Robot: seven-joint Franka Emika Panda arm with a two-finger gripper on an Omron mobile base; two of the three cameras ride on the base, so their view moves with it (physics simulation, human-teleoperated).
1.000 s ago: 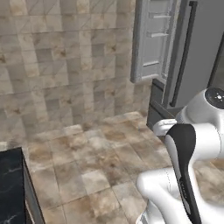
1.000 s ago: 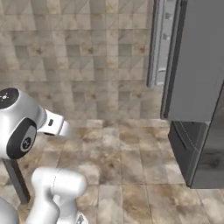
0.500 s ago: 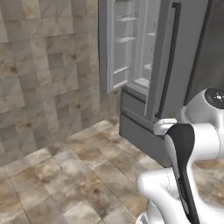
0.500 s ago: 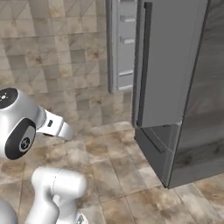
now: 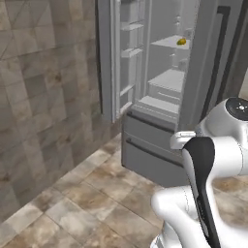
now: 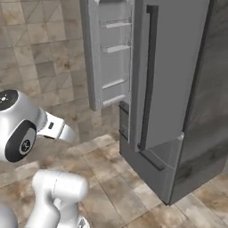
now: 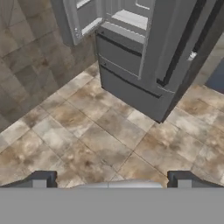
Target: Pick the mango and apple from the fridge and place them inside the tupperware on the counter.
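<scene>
Fridge (image 5: 160, 87) door open, mango (image 5: 181, 42) on upper shelf, gripper (image 7: 111, 180) fingers spread wide, empty, above tiled floor (image 7: 87, 131)

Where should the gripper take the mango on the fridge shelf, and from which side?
Judging from the left base view, grip the mango across its rounded middle, coming in level from the open front of the fridge. It sits on an upper shelf inside the fridge, so a top-down approach looks blocked. It is too small here to judge its long axis.
</scene>
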